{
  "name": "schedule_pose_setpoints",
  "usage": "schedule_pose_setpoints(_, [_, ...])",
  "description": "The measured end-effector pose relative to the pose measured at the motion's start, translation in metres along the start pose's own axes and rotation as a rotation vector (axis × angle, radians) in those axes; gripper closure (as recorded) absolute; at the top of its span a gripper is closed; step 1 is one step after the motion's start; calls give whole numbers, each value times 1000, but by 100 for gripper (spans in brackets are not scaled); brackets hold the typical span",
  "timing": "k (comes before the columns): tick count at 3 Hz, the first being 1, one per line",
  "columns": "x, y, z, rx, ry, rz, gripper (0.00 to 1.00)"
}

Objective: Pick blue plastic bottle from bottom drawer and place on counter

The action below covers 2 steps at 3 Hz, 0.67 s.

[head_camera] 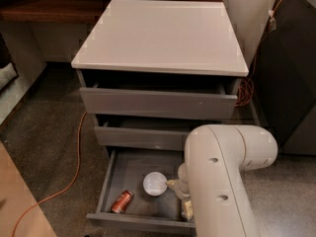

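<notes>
The bottom drawer (129, 168) is pulled open, showing its flat grey floor. My gripper (180, 193) reaches down into its right part, just right of a white round bowl (155, 183). My big white arm (222, 181) covers the drawer's right side. The blue plastic bottle does not show; it may be hidden behind the arm and gripper. The glossy white counter (163, 33) tops the cabinet and has nothing on it.
A reddish-brown can (121, 201) lies at the drawer's front left. The two upper drawers (158, 102) stand slightly open. An orange cable (76, 157) runs over the carpet on the left. A dark cabinet (291, 73) stands at the right, a wooden shelf (44, 6) at the back left.
</notes>
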State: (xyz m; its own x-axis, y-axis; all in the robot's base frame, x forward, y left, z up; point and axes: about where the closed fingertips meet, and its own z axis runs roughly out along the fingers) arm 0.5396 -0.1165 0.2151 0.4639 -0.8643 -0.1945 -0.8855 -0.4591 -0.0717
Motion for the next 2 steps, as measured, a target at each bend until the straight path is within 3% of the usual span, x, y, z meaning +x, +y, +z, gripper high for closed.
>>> schedule_pose_setpoints(2, [21, -1, 24, 2, 52, -160, 0])
